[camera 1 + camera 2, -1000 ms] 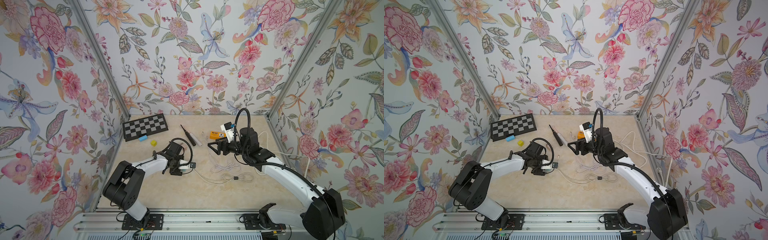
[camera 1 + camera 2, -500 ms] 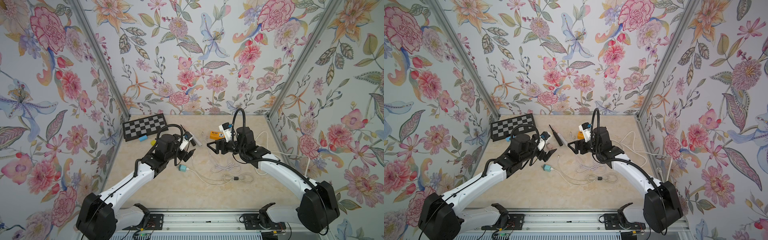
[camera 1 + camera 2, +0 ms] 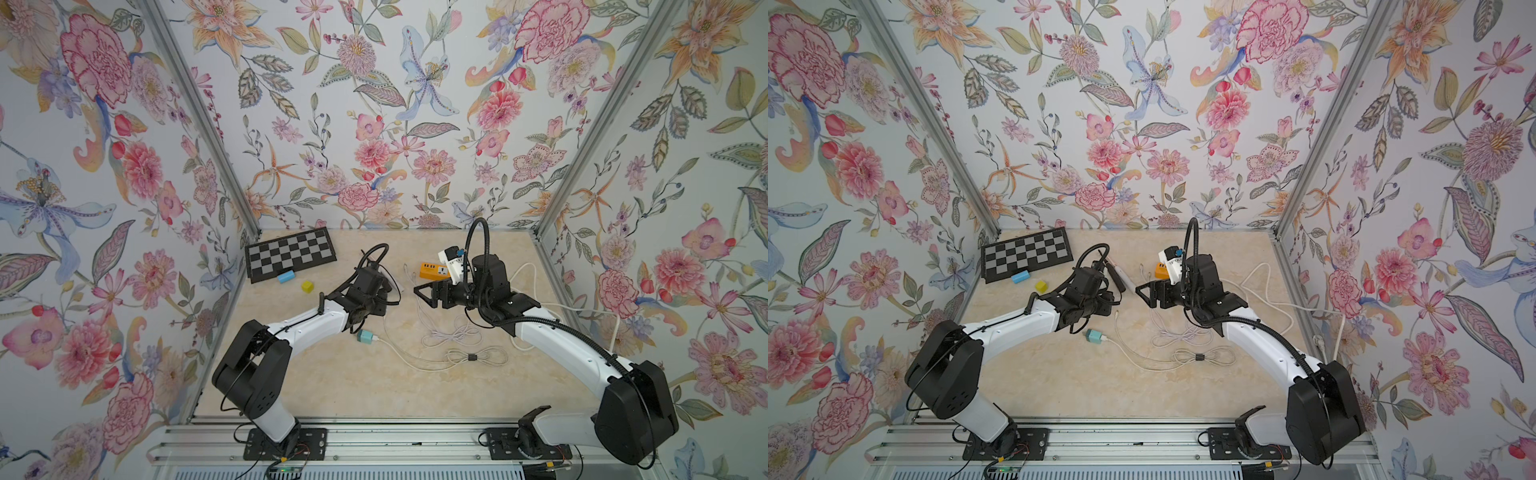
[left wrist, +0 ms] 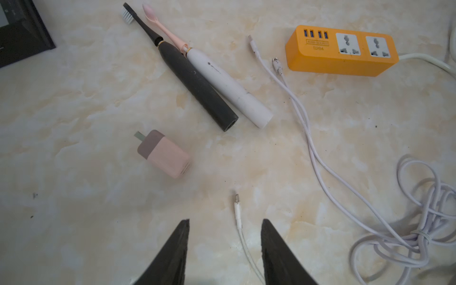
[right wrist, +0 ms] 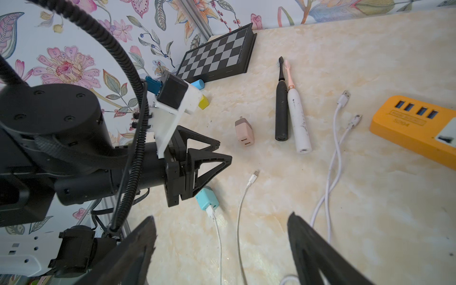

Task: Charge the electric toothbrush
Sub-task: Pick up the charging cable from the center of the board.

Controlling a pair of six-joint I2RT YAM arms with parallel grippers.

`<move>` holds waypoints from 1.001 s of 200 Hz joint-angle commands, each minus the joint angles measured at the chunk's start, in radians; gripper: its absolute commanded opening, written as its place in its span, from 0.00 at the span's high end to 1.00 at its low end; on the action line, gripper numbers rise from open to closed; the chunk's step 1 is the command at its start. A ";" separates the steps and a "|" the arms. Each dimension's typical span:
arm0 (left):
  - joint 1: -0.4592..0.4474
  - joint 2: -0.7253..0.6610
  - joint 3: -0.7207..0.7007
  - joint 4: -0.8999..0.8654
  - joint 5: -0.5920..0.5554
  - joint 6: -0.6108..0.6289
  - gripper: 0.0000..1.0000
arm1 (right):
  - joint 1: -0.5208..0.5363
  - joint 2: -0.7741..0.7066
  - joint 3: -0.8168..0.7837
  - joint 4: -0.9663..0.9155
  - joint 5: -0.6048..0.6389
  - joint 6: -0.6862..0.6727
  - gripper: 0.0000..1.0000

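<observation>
Two electric toothbrushes lie side by side on the table, a black one (image 4: 197, 84) (image 5: 281, 111) and a white one with a pink head (image 4: 229, 86) (image 5: 298, 121); in a top view the black toothbrush (image 3: 1121, 280) shows just behind the left arm. My left gripper (image 4: 225, 221) (image 3: 1111, 297) is open, low over the table, with a loose white cable end (image 4: 237, 209) lying between its fingers, untouched. A pink adapter (image 4: 164, 154) lies ahead of it. My right gripper (image 5: 221, 216) (image 3: 422, 293) is open and empty, facing the left one. A teal adapter (image 3: 365, 336) (image 5: 207, 201) with a cable plugged in lies by the left wrist.
An orange power strip (image 4: 343, 50) (image 3: 432, 271) sits at the back, two more cable ends beside it. Coiled white cables (image 3: 453, 332) spread under the right arm. A chessboard (image 3: 289, 254), a blue block (image 3: 286, 276) and a yellow block (image 3: 307, 286) lie at the back left.
My left gripper has moved away from over the teal adapter, farther back toward the toothbrushes. The teal adapter stays on the table. The right arm has barely moved.
</observation>
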 commanded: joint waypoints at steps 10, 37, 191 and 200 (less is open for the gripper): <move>-0.023 0.111 0.079 -0.034 -0.052 -0.083 0.62 | -0.004 -0.016 -0.004 -0.018 0.010 0.013 0.13; -0.023 0.179 0.118 -0.047 -0.039 -0.081 0.66 | -0.006 -0.014 -0.002 -0.018 0.008 0.011 0.13; -0.029 0.253 0.101 -0.008 0.096 -0.117 1.00 | -0.007 -0.018 0.012 -0.030 -0.002 0.041 0.13; -0.028 0.217 0.083 0.036 0.125 -0.126 1.00 | -0.007 -0.020 0.014 -0.030 -0.004 0.054 0.13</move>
